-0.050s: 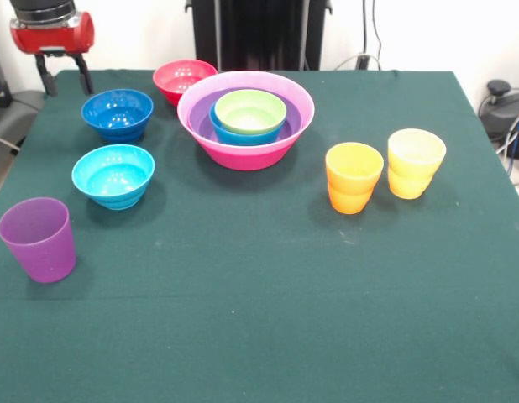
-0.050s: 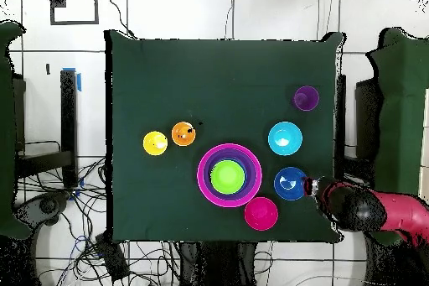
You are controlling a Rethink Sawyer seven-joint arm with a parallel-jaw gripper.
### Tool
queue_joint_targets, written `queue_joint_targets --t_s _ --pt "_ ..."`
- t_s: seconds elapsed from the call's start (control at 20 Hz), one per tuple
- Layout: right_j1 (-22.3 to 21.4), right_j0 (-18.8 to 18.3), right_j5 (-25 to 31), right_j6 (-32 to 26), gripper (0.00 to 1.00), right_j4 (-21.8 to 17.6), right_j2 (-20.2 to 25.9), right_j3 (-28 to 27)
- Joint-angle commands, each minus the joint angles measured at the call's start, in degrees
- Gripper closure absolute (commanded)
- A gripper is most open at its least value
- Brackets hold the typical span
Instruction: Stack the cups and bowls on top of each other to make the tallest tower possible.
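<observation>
A dark green cloth covers the square worktop (image 1: 268, 294), with white walls, black equipment and tangled cables round its edges. No readable writing shows anywhere.

The tower (image 1: 246, 120) is a wide hot-pink plastic bowl holding a purple bowl, a mid blue bowl and a lime green bowl (image 1: 250, 111) nested upright. Touching its rim behind sits a small red-pink bowl (image 1: 183, 80). Beside it stand a dark blue bowl (image 1: 117, 113) and a cyan bowl (image 1: 113, 175), with a translucent purple tumbler (image 1: 39, 238) further off. On its other side stand an orange cup (image 1: 353, 176) and a yellow cup (image 1: 415, 162).

The red and black gripper (image 1: 65, 74) hangs at the worktop's edge beyond the dark blue bowl, its jaws spread and empty.
</observation>
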Motion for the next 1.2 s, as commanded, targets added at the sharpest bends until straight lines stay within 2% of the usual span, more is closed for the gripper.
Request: queue_joint_targets --t_s 0.05,0.8,1.2 --pt "2.5 3.4 3.4 -13.1 0.0 -2.2 -0.6 -0.4" --pt "7.7 3.4 1.8 -14.0 0.0 -4.9 -1.7 -3.7" --pt "8.7 3.2 2.0 -14.8 0.0 -5.0 -1.6 -4.6"
